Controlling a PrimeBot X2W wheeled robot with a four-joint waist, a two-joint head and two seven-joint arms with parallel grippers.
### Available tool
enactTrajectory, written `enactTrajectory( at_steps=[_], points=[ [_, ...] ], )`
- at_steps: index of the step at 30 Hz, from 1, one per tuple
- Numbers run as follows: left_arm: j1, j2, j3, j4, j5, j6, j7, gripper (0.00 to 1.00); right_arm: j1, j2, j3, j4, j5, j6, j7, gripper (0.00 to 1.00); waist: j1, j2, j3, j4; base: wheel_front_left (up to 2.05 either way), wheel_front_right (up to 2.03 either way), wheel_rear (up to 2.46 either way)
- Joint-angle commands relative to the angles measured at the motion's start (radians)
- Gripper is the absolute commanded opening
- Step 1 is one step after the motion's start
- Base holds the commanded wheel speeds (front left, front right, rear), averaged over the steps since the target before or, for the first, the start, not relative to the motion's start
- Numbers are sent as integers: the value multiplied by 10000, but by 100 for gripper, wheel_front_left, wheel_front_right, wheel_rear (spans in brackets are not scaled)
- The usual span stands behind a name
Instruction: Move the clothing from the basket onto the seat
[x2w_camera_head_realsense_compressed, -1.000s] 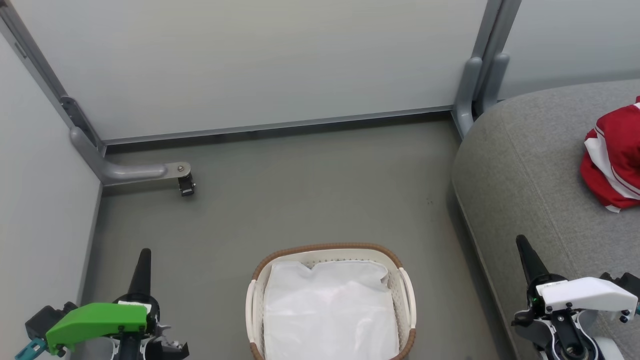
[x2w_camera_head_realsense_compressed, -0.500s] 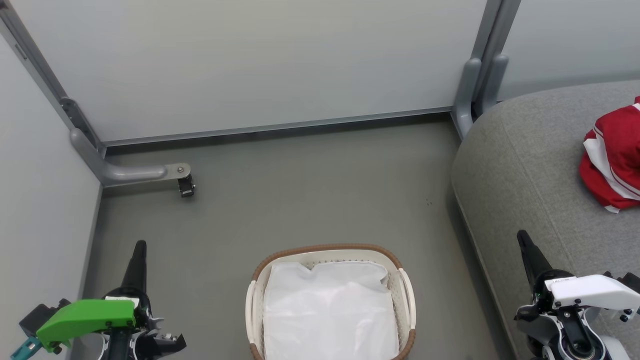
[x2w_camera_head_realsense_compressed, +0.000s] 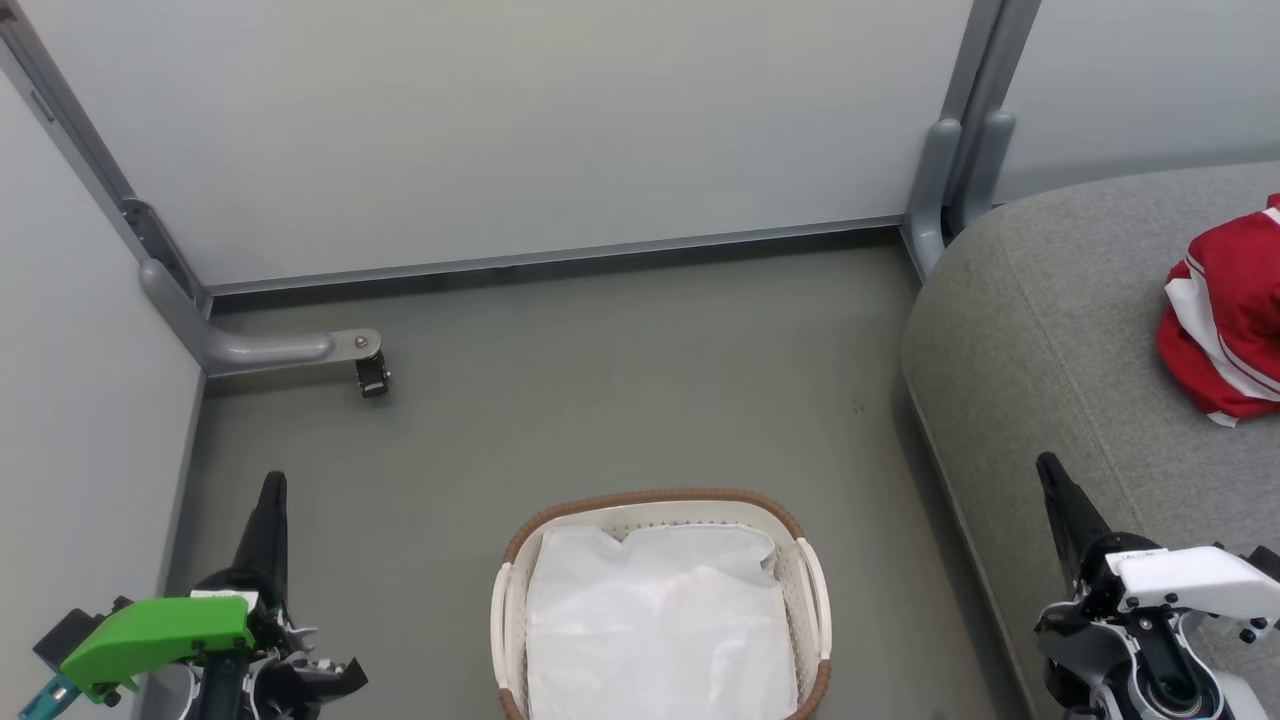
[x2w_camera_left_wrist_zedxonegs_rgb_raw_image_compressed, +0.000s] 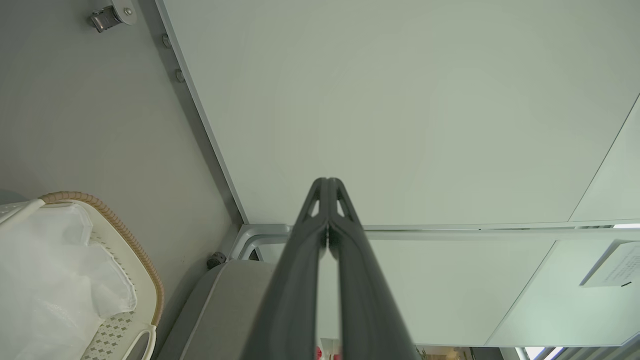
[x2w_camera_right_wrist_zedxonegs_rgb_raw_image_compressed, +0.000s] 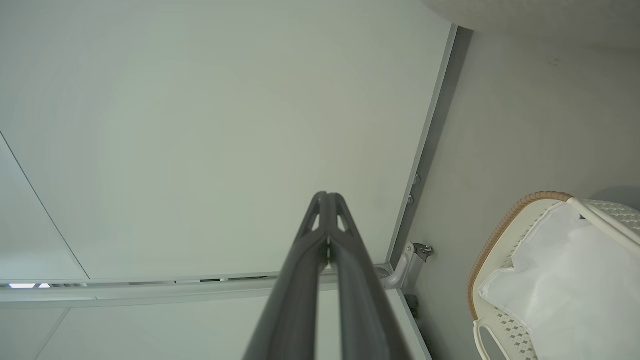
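Red clothing (x2w_camera_head_realsense_compressed: 1225, 320) lies on seat (x2w_camera_head_realsense_compressed: 1040, 330) beyond right hand (x2w_camera_head_realsense_compressed: 1046, 465).

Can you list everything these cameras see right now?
Seat: one, light grey fabric, right side.
Clothing: one bundle, red with white stripes, on the seat.
Basket: one, white with brown rim, on the floor, bottom centre.
Liner: one, white, inside the basket.
Partition panels: several, pale, behind and left.
Support foot with caster: one, grey, far left.
Left gripper: one, dark fingers shut, green cover, lower left.
Right gripper: one, dark fingers shut, white cover, lower right.
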Motion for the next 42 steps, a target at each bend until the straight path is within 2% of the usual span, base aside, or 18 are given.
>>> enactTrajectory(
  at_steps=[1, 6, 42],
  points=[
    [-177, 56, 76, -83, -212, -79, 67, 0, -79, -62, -41, -75, 213, -3, 57, 0, 0, -1, -4, -1, 0, 0, 0],
    [-185, 58, 116, -107, -469, -106, 138, 0, -78, -64, -66, -112, 485, -3, 124, 0, 0, -1, -15, -5, 0, 0, 0],
    [-168, 58, 105, -94, -445, -97, 131, 0, -70, -64, -59, -103, 452, -3, 120, 0, 0, -1, -14, -5, 0, 0, 0]
  ],
)
